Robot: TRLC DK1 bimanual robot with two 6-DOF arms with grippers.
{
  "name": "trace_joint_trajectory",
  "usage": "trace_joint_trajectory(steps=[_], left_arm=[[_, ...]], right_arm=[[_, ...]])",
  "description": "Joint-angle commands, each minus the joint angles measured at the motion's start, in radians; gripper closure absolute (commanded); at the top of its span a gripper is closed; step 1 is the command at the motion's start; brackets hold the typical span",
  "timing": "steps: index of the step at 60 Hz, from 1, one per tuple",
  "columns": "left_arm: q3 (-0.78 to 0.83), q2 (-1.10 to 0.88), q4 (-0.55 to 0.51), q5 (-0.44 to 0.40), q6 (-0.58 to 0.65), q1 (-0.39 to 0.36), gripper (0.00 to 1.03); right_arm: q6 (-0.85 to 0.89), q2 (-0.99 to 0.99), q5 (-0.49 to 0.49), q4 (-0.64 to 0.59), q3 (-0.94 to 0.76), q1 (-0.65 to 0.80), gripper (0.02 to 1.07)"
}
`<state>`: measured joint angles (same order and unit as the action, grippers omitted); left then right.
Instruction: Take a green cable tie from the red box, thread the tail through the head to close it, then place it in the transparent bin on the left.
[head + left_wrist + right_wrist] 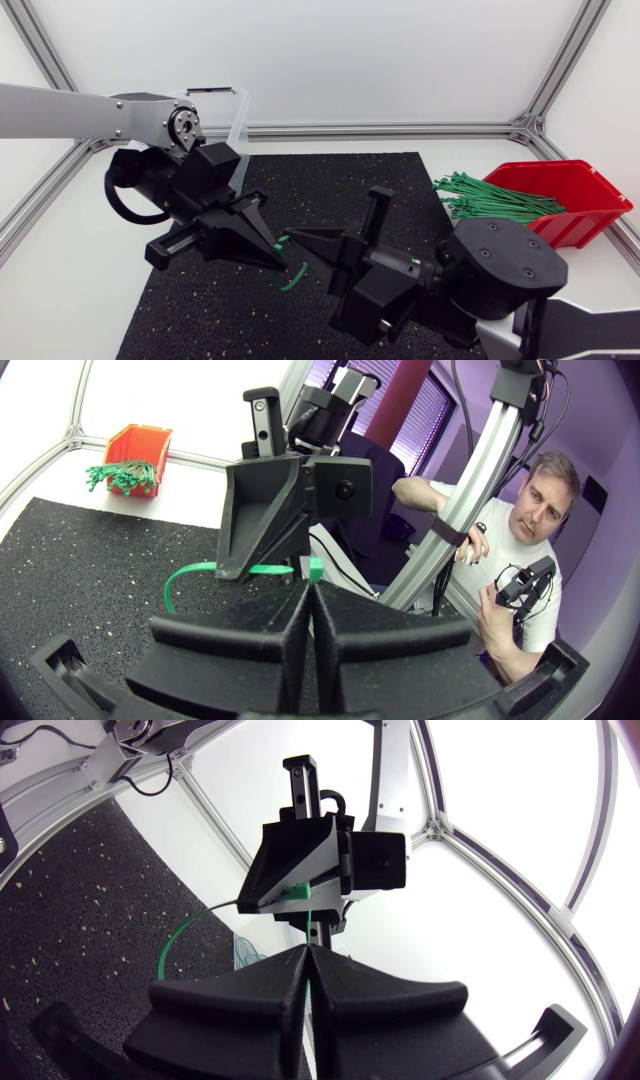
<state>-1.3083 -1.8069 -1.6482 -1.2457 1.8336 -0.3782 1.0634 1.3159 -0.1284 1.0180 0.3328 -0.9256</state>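
Over the middle of the black mat [340,180], 2 arms are meeting tip to tip, lifted clear of the surface. From the left side, the left arm is angling down and inward, its left gripper [268,250] pointing toward the other. From the near right corner, the right arm is stretching across low, its right gripper [297,238] facing back at it.

Both pairs of fingers are pressed together on 1 green cable tie [293,272]. The left one is pinching the head end and the right one is pinching the thin strap. The rest of the strap is drooping in a curve below the 2 tips, above the mat.

At the right edge, the red box [585,190] is sitting with a bundle of green ties [490,198] spilling over its left rim. Behind the left arm, the transparent bin [238,110] is standing at the mat's far left corner; I cannot tell what is inside it.
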Motion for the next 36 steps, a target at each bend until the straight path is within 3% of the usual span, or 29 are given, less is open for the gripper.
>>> trace_joint_trajectory(steps=[1, 36], left_arm=[[0.007, -0.031, -0.01, -0.014, 0.018, -0.007, 1.0], [-0.025, -0.017, -0.009, -0.021, 0.001, 0.015, 1.0]], right_arm=[[0.023, 0.005, 0.012, 0.008, 0.008, -0.002, 1.01], [0.021, 0.014, 0.029, 0.008, -0.006, -0.01, 1.01]])
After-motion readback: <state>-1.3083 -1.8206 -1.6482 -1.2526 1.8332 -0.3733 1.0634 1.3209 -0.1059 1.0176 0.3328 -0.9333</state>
